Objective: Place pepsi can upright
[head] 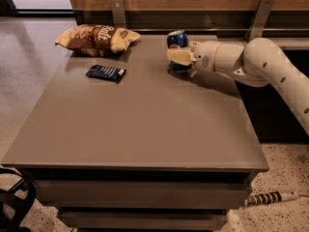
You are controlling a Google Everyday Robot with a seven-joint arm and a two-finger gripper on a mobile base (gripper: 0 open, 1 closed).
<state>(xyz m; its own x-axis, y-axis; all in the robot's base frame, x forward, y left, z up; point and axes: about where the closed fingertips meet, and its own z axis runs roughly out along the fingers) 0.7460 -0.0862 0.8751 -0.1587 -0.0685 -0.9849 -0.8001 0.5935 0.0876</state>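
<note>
The pepsi can [176, 40], dark blue with a silver top, stands upright at the far middle of the grey table [140, 124]. Its base rests on or just above the tabletop. My gripper [179, 57] reaches in from the right on a white arm [260, 66], and its pale fingers [179, 57] are closed around the can's lower half. The lower part of the can is hidden behind the fingers.
A brown and yellow chip bag [96, 38] lies at the far left of the table. A flat dark blue snack packet [105, 73] lies in front of it. A wooden wall with metal brackets [117, 11] runs behind the table. A cable [270, 197] lies on the floor at right.
</note>
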